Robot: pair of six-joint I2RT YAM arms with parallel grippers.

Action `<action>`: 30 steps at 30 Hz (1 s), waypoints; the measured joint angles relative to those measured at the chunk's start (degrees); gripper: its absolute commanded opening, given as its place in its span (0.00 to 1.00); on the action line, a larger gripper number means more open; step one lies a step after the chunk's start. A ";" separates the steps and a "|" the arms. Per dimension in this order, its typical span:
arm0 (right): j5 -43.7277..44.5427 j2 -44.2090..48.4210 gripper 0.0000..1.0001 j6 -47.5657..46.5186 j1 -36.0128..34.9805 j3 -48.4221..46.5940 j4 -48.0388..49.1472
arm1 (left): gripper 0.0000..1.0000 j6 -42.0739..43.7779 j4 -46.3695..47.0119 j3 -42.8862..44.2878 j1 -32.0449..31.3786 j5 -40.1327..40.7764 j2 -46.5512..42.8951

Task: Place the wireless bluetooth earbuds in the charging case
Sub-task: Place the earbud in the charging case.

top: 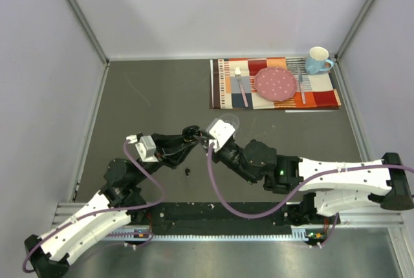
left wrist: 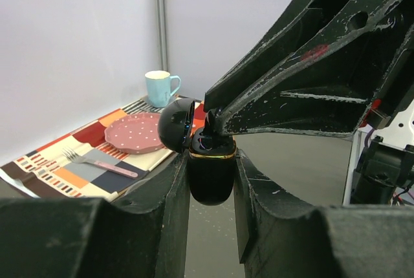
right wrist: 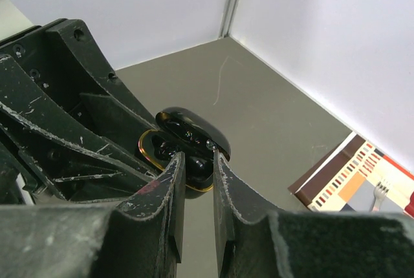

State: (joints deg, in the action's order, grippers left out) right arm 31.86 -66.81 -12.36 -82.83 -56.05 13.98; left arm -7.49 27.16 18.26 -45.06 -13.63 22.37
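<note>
The charging case [left wrist: 210, 178] is glossy black with a gold rim, and its lid [left wrist: 173, 125] hangs open to the left. My left gripper [left wrist: 211, 159] is shut on the case's body and holds it above the table. My right gripper [right wrist: 199, 156] comes in from the right, its tips at the case's open cavity [right wrist: 155, 152]. It is shut on a small black earbud [right wrist: 198, 167] that sits at or in the cavity. In the top view the two grippers meet at the case [top: 191, 135]. Another earbud [top: 187, 172] lies on the table just in front of them.
A clear plastic cup [top: 228, 123] shows right behind my right gripper. A striped placemat [top: 226, 94] at the back right carries a pink dotted plate [top: 275, 83], a fork, a knife and a light blue mug [top: 317, 60]. White walls enclose the table.
</note>
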 measured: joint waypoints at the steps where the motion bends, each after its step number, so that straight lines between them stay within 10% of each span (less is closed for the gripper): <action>1: -0.02 0.00 0.07 0.09 0.02 -0.02 -0.07 | 0.00 0.00 0.00 -0.04 0.00 0.02 -0.07; 6: -0.04 0.00 0.24 0.79 0.02 -0.35 -0.44 | 0.00 0.02 0.15 -0.15 0.00 0.04 -0.39; 8: 0.00 0.00 0.51 1.53 0.02 -0.72 -1.07 | 0.00 0.04 0.15 -0.17 -0.02 0.00 -0.39; 13: 0.55 0.00 0.78 5.25 -0.11 -3.21 -4.33 | 0.00 0.15 1.68 -0.17 0.07 1.25 -0.48; 30: 2.32 15.93 0.95 31.56 13.73 -4.83 -15.26 | 0.00 3.63 0.15 -0.17 0.07 4.81 -4.70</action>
State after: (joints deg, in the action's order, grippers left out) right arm 34.17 -50.87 19.20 -69.10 -60.88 -1.28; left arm -3.86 27.31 18.09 -44.99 -8.82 17.67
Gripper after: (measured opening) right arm 0.897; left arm 0.335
